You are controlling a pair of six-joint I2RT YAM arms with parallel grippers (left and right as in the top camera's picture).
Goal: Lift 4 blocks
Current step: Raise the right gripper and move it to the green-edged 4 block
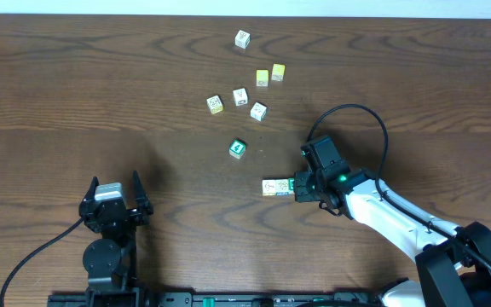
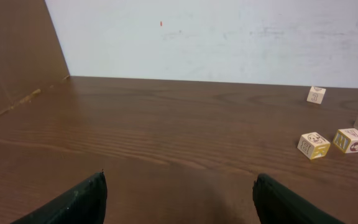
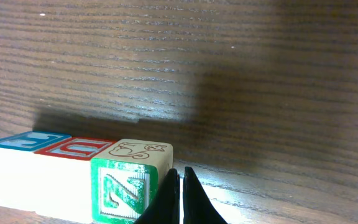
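right gripper (image 3: 181, 190): closed on nothing; block row (image 3: 73, 177) just beside its tips | left gripper (image 2: 179, 182): spread wide

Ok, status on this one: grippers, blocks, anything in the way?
Left gripper open, idle. Right gripper shut, empty, beside three-block row. Green block apart. Nothing lifted, nothing blocking.

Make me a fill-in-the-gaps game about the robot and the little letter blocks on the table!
1. The right gripper has its black fingers ___ beside the green-faced wooden letter block.
2. That block ends a row of ___ wooden blocks lying side by side.
3. The left gripper is wide ___ and holds nothing.
4. Seen from above, two plain ___ wooden cubes sit next to each other.

Missing words: shut, three, open, yellow.
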